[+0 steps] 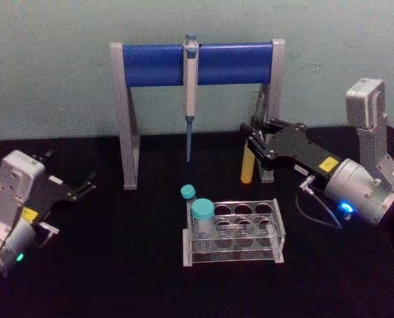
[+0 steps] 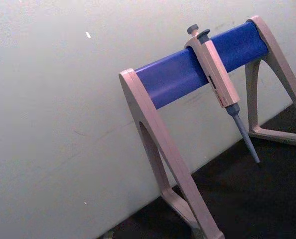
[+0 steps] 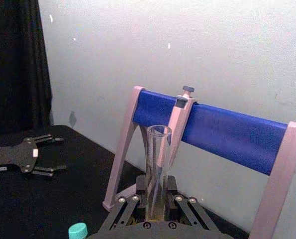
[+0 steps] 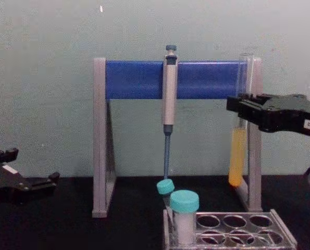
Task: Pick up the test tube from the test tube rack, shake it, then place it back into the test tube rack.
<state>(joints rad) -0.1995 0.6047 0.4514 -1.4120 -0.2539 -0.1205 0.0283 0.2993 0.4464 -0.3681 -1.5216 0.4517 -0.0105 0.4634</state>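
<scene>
One test tube point(image 4: 237, 156) upright, aloft in right gripper point(image 1: 255, 142) | left gripper point(image 1: 69, 169) low, idle

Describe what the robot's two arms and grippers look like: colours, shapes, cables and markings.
Both arms end in light grey, boxy wrist housings joined to silver-grey cylindrical segments. The left gripper and right gripper are flat black linkage assemblies, each carrying a small yellow label. A green light glows on the left wrist and a blue one on the right, where a thin grey cable loops alongside.
</scene>
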